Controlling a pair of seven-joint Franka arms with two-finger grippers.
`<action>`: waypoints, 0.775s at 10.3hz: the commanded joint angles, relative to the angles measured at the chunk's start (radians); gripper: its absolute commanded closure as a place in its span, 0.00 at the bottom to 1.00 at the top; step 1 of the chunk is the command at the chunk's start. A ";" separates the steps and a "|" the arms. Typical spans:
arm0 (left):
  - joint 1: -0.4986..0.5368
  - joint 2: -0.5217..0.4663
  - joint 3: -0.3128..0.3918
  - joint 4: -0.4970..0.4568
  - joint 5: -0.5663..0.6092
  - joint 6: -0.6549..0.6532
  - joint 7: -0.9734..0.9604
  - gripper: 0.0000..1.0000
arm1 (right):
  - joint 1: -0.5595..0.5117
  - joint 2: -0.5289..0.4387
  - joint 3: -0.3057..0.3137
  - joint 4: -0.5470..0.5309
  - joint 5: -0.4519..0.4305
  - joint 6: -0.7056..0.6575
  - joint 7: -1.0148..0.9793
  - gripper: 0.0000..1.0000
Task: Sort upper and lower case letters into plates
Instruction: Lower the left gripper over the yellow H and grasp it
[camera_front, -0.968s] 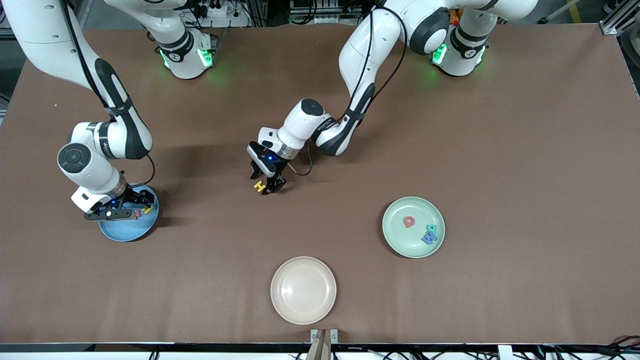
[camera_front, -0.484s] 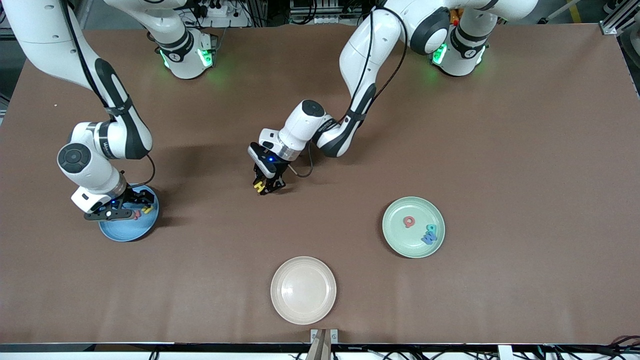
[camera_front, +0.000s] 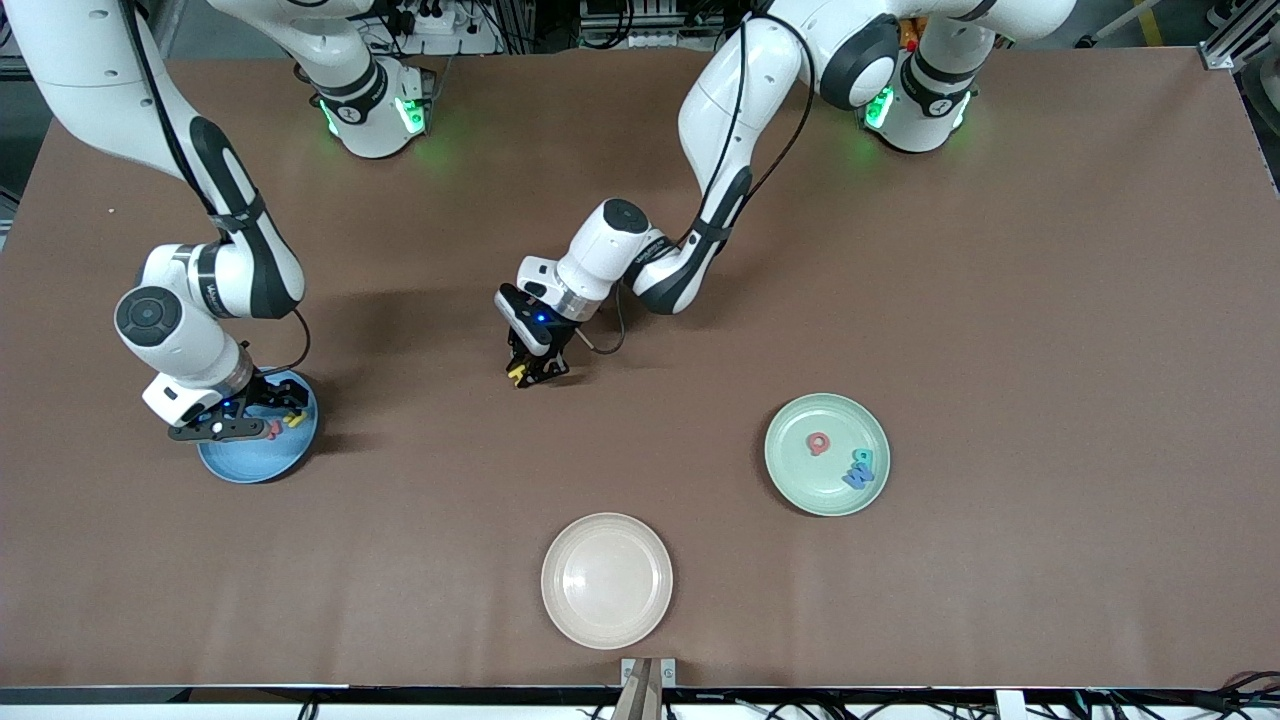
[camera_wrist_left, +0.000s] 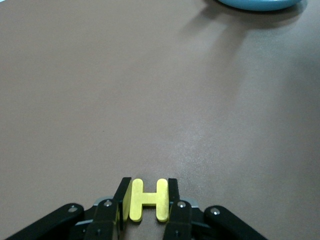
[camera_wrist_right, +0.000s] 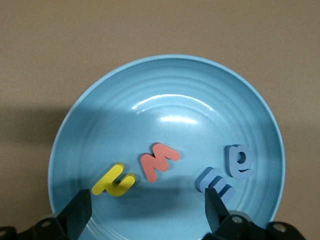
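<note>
I see the brown desk (camera_front: 1000, 300) carrying three plates. The sky blue plate (camera_front: 255, 462) sits toward the right arm's end, the mint green plate (camera_front: 827, 455) toward the left arm's end, and a cream-white plate (camera_front: 607, 580) lies between them, nearest the front camera.

My right end effector (camera_front: 232, 425) hangs just over the sky blue plate (camera_wrist_right: 167, 95) with its fingers spread wide, holding nothing. Under it lie a yellow letter (camera_wrist_right: 114, 182), a red m (camera_wrist_right: 158, 162) and two blue letters (camera_wrist_right: 227, 170).

My left end effector (camera_front: 530, 368) is down at the middle of the desk, its fingers clamped on the sides of a yellow H (camera_wrist_left: 148, 200).

In the mint green plate I see a red letter (camera_front: 819, 443), with a teal letter (camera_front: 863, 459) and a blue letter (camera_front: 858, 478) touching each other.
</note>
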 joint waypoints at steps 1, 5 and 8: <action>-0.002 0.007 0.010 0.027 0.020 0.010 -0.003 0.81 | -0.008 -0.005 0.005 0.003 -0.016 -0.005 0.006 0.00; 0.050 -0.114 -0.035 -0.091 0.023 -0.031 0.003 0.91 | 0.001 -0.069 0.008 0.009 -0.014 -0.078 0.021 0.00; 0.095 -0.294 -0.053 -0.226 0.021 -0.257 0.110 0.96 | 0.001 -0.147 0.011 0.025 -0.013 -0.155 0.021 0.00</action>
